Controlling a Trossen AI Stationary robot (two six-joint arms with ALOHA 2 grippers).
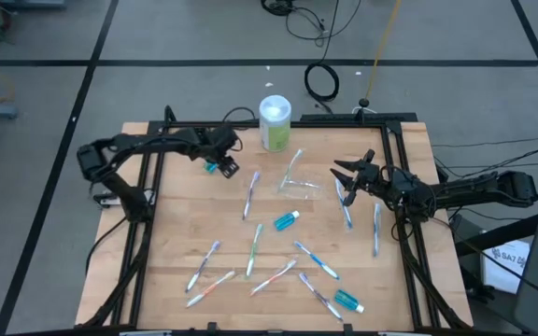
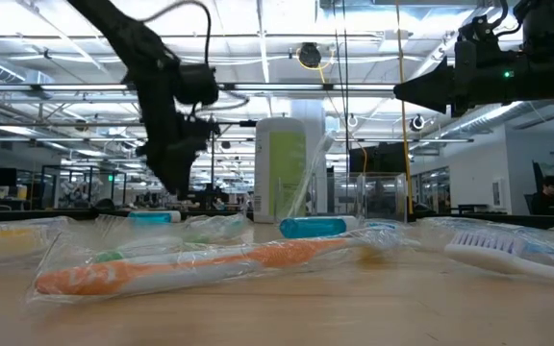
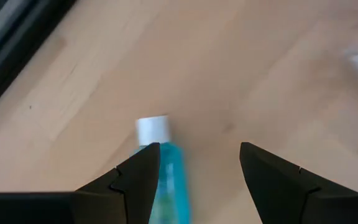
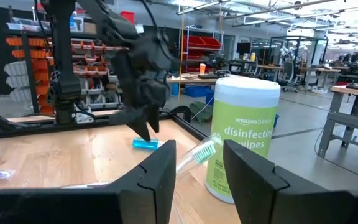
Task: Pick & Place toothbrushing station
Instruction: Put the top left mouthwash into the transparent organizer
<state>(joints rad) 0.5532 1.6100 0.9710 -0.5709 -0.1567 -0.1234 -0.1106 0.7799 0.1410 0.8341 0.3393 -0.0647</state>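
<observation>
Left gripper point(image 1: 224, 169) low over the bench point(image 1: 176, 233) near the far left corner, jaws open and hovering above a teal tube point(image 3: 165, 163) with a white cap, which lies flat on the wood, neither finger point(image 3: 135, 177) touching it; not lifted, not squeezed.

Right gripper point(image 1: 347, 174) raised above the right side of the bench, toward the far edge, jaws parted with nothing between them; pointing inward at a clear plastic bag point(image 1: 297, 180) with a toothbrush head point(image 4: 205, 150) poking up at a tilt.

Green-labelled tub of disinfecting wipes point(image 1: 275, 123) upright at the middle of the far edge, just beyond the bag.

Second teal tube point(image 1: 288, 220) flat near the bench centre; third teal tube point(image 1: 347, 301) near the near right corner.

Wrapped toothbrushes scattered flat across the wood: one purple point(image 1: 251, 195) just left of the bag; two point(image 1: 376, 229) along the right edge by the right gripper; a cluster toward the near edge, among them a green one point(image 1: 254, 250), an orange-pink one point(image 1: 272, 278) and a blue one point(image 1: 317, 259); orange-pink brush point(image 2: 200, 264) in its clear wrapper closest in the low view.
</observation>
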